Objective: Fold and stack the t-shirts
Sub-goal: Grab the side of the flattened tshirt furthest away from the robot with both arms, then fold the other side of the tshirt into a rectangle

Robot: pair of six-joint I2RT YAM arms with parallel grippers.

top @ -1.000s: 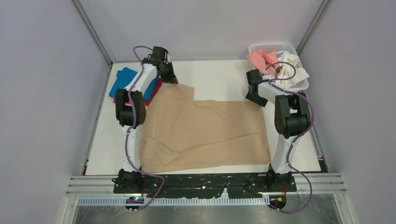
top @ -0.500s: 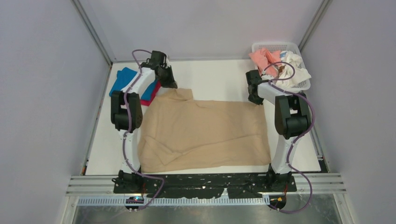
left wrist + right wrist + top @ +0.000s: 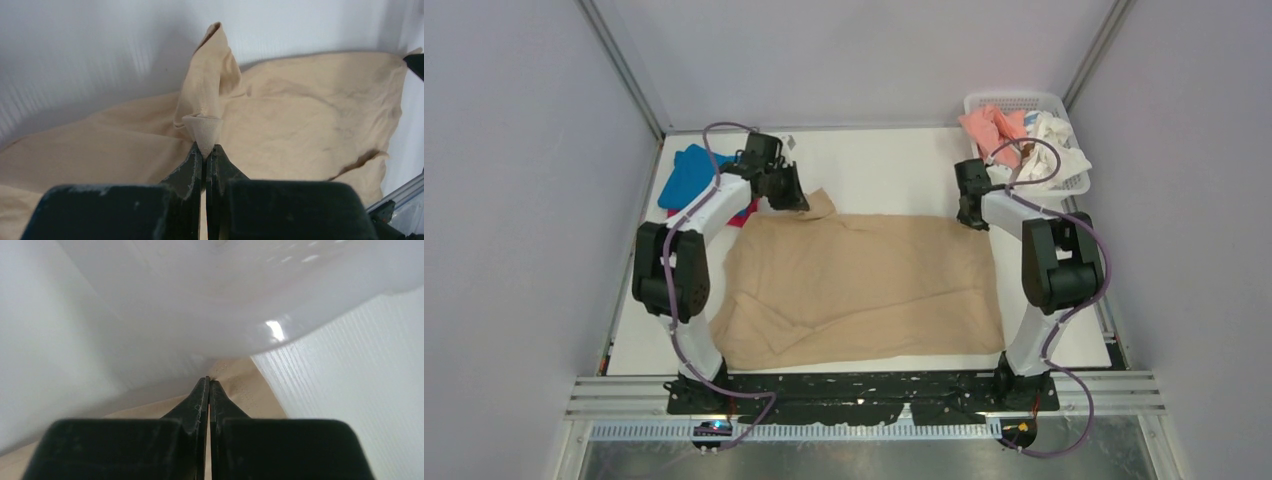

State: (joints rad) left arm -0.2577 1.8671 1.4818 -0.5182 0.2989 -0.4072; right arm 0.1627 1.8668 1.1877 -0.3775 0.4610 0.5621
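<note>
Shirt-folding at the table (image 3: 894, 165): the tan shirt (image 3: 864, 285) is spread flat in the middle, its far edge taken at both corners. A small peak of cloth at the far-left corner is pinched in the left gripper (image 3: 204, 150), the jaws pressed together on it. The right gripper (image 3: 208, 382) is closed tight at the far-right corner, tips at the cloth's edge; whether any cloth is caught there cannot be told. For a clean fold, it is judged that both corners should be lifted level and carried toward the near hem together, so that the edge is kept taut and the creases near the left sleeve are not folded in. The blue shirt (image 3: 686, 172) and the magenta shirt (image 3: 742, 212) are stacked at the far left; the salmon shirt (image 3: 989, 125) and the white shirt (image 3: 1054, 150) are heaped in the basket (image 3: 1014, 100) at the far right. No brand, label or writing can be read.
</note>
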